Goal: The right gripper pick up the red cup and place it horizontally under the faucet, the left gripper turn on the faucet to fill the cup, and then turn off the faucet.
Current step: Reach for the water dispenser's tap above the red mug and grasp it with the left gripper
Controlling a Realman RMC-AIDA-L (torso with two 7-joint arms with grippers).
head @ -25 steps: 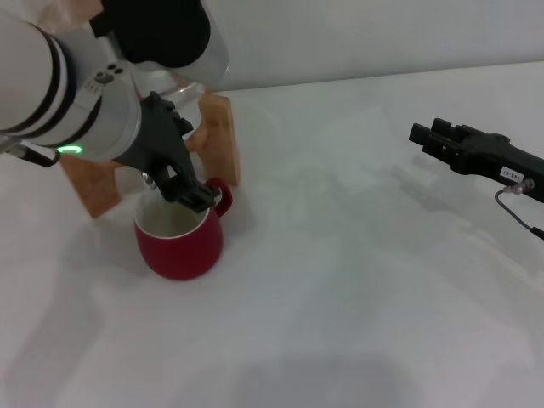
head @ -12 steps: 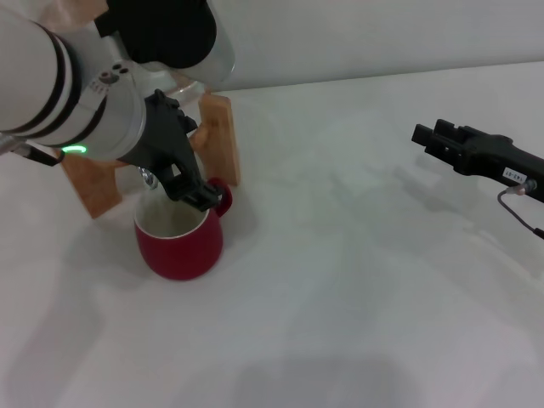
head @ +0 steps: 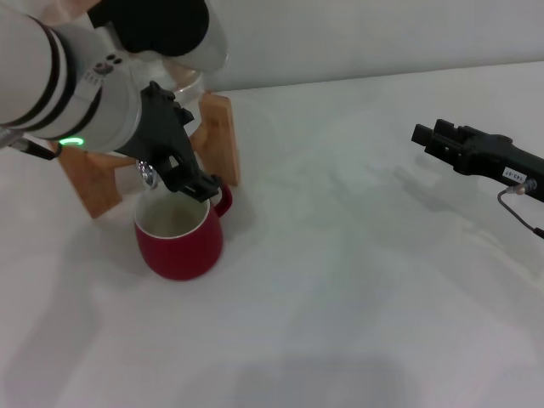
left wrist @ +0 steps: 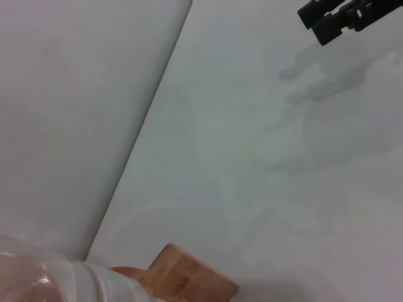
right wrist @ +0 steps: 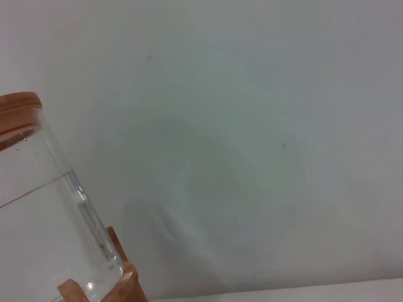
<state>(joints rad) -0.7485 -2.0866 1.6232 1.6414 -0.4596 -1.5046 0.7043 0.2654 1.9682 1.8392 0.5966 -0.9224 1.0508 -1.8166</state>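
Observation:
The red cup (head: 180, 240) stands upright on the white table, its off-white inside showing, with its handle toward the wooden stand (head: 218, 136). Just above its rim is the small chrome faucet (head: 150, 177), mostly covered by my left gripper (head: 185, 174), which reaches down from the green-lit arm and sits right at the tap. My right gripper (head: 425, 134) hovers far to the right, apart from the cup, open with nothing in it. It also shows in the left wrist view as the right gripper (left wrist: 312, 21).
The clear water jar (right wrist: 47, 207) with a wooden lid (right wrist: 17, 104) rests on the wooden stand (right wrist: 116, 283). The left wrist view shows a corner of the stand (left wrist: 186, 280). The white table (head: 357, 280) stretches between the cup and the right arm.
My left gripper has shifted slightly at the faucet, staying just above the cup's rim. The cup and the right arm have not moved.

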